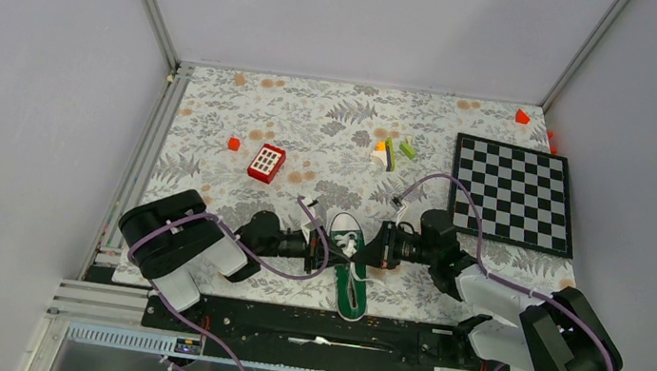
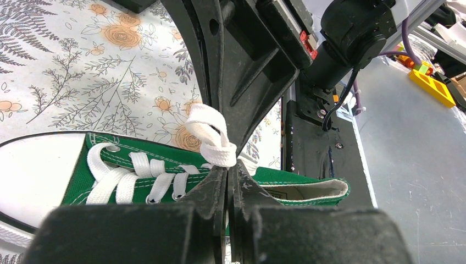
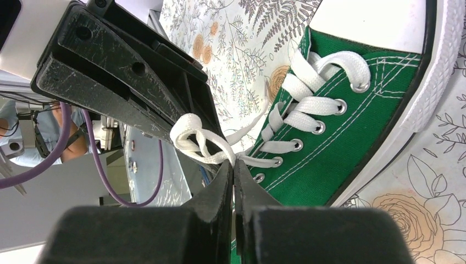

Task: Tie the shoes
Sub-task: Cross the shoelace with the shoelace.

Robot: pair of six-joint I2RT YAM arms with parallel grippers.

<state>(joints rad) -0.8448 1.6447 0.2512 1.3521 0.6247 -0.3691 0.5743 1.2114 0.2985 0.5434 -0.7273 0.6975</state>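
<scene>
Knotting seems the step in hand: left gripper (image 2: 228, 175) and right gripper (image 3: 233, 168), tip to tip, are each clamped on the white laces (image 2: 217, 154) with the green sneaker (image 1: 350, 284) just beneath them, and next the right one likely opens while the left stays shut.

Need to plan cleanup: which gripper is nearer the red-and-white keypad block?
Left. The left gripper, shut on the laces, sits left of the shoe, toward the block; the right gripper, also pinching laces, is across the shoe, farther away.
</scene>
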